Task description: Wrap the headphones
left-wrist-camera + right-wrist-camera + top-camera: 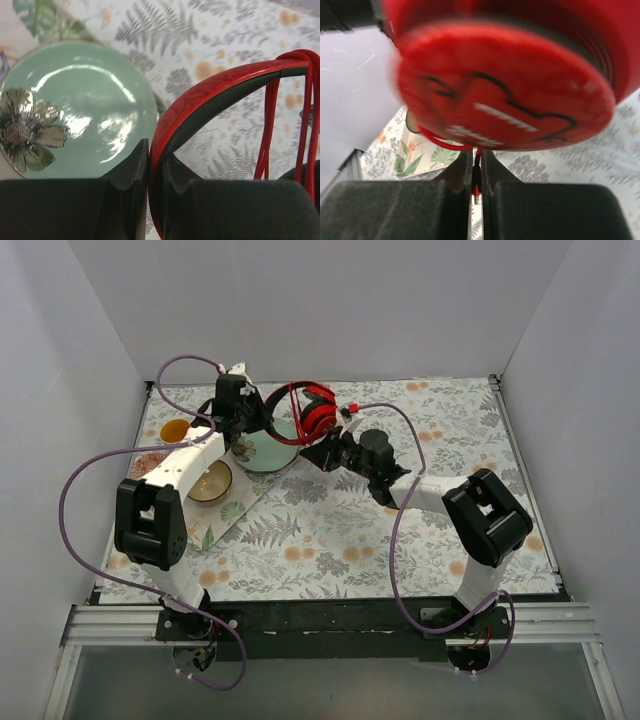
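The red headphones (312, 412) are held up at the back centre of the table, their thin red cable (270, 125) looped over the headband (210, 95). My left gripper (156, 165) is shut on the red, black-lined headband. It shows in the top view (245, 420) left of the headphones. My right gripper (476, 172) is shut on the cable's plug end (477, 187), just under a red ear cup (505, 85) that fills the right wrist view. In the top view it (318, 448) sits just below the headphones.
A pale green plate with a flower print (75, 110) lies left of the headband, also in the top view (268, 450). A beige bowl (210, 482) and an orange cup (174, 430) sit on a placemat at the left. White walls enclose the table.
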Robot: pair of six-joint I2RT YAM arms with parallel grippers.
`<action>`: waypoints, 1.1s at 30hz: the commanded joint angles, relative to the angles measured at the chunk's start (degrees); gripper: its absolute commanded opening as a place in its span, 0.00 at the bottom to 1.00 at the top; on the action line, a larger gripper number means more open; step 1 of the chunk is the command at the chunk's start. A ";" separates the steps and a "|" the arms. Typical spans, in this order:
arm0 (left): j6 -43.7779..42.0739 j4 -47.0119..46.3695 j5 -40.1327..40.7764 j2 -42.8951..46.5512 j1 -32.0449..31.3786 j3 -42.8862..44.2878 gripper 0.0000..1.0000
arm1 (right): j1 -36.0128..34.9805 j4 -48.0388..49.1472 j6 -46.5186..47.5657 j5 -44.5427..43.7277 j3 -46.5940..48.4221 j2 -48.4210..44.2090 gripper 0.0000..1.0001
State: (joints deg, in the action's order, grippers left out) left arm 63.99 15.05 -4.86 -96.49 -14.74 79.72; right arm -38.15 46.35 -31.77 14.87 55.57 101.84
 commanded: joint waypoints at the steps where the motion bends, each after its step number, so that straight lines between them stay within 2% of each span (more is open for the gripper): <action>1: 9.21 -7.58 10.40 -1.24 0.33 -1.67 0.00 | -1.75 7.25 -11.81 -3.44 -5.89 2.22 0.01; 6: 9.23 -9.77 12.59 -5.63 -0.02 -5.79 0.00 | -2.45 6.30 -19.81 -5.55 -7.76 3.88 0.01; 10: 7.74 -12.58 14.00 -6.87 -1.95 -9.49 0.00 | -2.81 2.96 -23.24 -1.09 -6.00 6.70 0.01; 19: 4.04 -17.07 16.47 -5.82 -9.95 -17.05 0.00 | -2.81 9.37 -32.12 0.59 -17.84 4.16 0.01; 28: 4.66 -15.84 12.69 -8.11 -12.59 -17.94 0.00 | -2.81 11.92 -34.94 -1.78 -27.70 -2.26 0.05; 33: 1.24 -17.07 16.28 -4.33 -15.05 -16.27 0.00 | -2.81 7.88 -31.78 -4.32 -27.27 -6.21 0.01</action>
State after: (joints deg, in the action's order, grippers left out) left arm 65.78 1.45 6.66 -104.33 -28.47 61.82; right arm -39.86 54.85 -64.49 9.21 28.80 99.50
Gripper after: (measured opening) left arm 0.093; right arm 0.068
